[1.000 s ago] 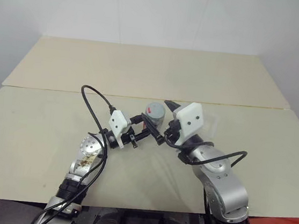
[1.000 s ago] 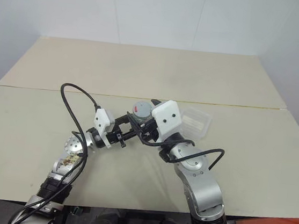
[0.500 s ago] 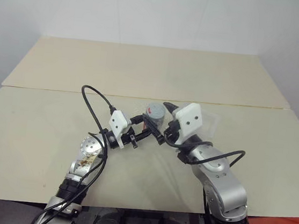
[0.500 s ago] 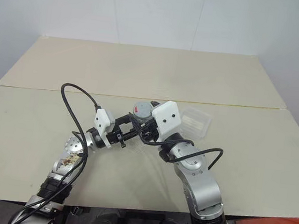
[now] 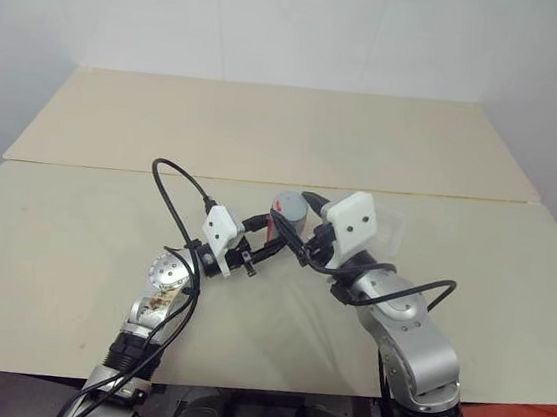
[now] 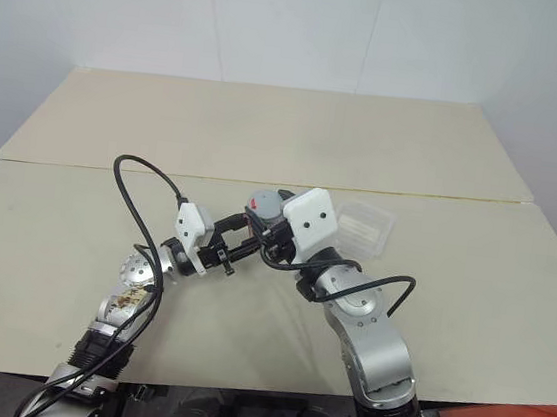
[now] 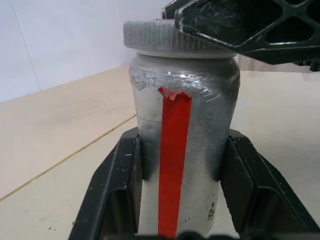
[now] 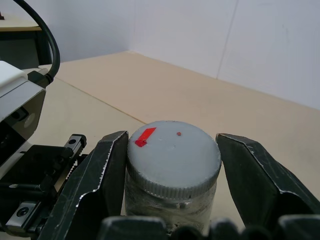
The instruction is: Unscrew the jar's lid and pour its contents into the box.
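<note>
Standing upright above the table (image 5: 73, 246), the jar (image 7: 182, 150) is clamped between the two black fingers of the left gripper (image 7: 180, 200), which press against its silvery sides on either side of the red stripe. The lid (image 8: 172, 157) is seen seated on the jar, flanked by the fingers (image 8: 95, 180) of the right gripper (image 8: 172, 170); both fingers lie against its ribbed edge. The box (image 6: 367, 226) is seen just beyond the right gripper.
</note>
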Controlling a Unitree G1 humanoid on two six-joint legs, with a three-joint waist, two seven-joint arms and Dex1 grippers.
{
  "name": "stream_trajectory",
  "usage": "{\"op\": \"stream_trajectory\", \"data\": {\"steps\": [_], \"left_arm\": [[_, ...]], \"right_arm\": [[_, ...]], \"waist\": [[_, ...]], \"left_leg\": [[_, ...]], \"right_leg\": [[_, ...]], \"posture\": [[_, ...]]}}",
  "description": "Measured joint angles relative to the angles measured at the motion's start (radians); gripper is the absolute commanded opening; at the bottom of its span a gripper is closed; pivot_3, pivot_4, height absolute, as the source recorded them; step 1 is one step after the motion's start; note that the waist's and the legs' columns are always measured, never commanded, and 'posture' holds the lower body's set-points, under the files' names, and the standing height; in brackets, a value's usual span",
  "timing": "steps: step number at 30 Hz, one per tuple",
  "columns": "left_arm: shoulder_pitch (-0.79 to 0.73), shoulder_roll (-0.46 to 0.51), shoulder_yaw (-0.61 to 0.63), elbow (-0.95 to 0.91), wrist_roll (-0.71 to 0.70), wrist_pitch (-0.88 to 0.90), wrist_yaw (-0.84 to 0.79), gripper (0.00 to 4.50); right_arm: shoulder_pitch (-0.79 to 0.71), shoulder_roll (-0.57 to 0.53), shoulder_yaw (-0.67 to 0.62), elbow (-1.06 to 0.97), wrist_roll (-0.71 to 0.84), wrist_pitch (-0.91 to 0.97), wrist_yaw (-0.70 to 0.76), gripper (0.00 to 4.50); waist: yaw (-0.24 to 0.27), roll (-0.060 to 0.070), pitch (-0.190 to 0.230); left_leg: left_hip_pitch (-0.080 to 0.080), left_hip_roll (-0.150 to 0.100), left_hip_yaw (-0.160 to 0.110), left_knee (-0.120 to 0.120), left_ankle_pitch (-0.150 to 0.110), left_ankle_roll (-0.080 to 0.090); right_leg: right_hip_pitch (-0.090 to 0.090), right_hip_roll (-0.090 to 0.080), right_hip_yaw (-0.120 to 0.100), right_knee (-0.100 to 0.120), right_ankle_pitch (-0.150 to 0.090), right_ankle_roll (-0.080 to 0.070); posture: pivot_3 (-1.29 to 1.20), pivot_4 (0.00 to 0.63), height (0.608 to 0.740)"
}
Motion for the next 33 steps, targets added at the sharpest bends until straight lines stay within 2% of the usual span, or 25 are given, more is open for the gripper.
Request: {"op": "stream_trajectory", "data": {"steps": [15,24,30,33], "left_arm": [[0.000,0.019,0.000,0.000,-0.009,0.001,-0.029,1.85],[0.017,0.045,-0.017,-0.047,-0.059,0.015,-0.128,1.85],[0.018,0.044,-0.023,-0.047,-0.059,0.015,-0.125,1.85],[0.018,0.044,-0.023,-0.047,-0.057,0.015,-0.119,1.85]], "right_arm": [[0.000,-0.018,-0.001,-0.008,0.006,0.001,0.025,2.77],[-0.041,-0.121,-0.077,-0.069,0.123,0.007,0.165,2.77],[-0.045,-0.135,-0.102,-0.069,0.169,0.014,0.184,2.77],[-0.045,-0.126,-0.113,-0.071,0.199,0.041,0.175,3.38]], "waist": [[0.000,0.000,0.000],[0.000,0.000,0.000],[0.000,0.000,0.000],[0.000,0.000,0.000]], "left_leg": [[0.000,0.000,0.000,0.000,0.000,0.000],[0.000,0.000,0.000,0.000,0.000,0.000],[0.000,0.000,0.000,0.000,0.000,0.000],[0.000,0.000,0.000,0.000,0.000,0.000]], "right_leg": [[0.000,0.000,0.000,0.000,0.000,0.000],[0.000,0.000,0.000,0.000,0.000,0.000],[0.000,0.000,0.000,0.000,0.000,0.000],[0.000,0.000,0.000,0.000,0.000,0.000]], "posture": [[0.00,0.150,0.740],[0.00,0.150,0.740],[0.00,0.150,0.740],[0.00,0.150,0.740]]}}
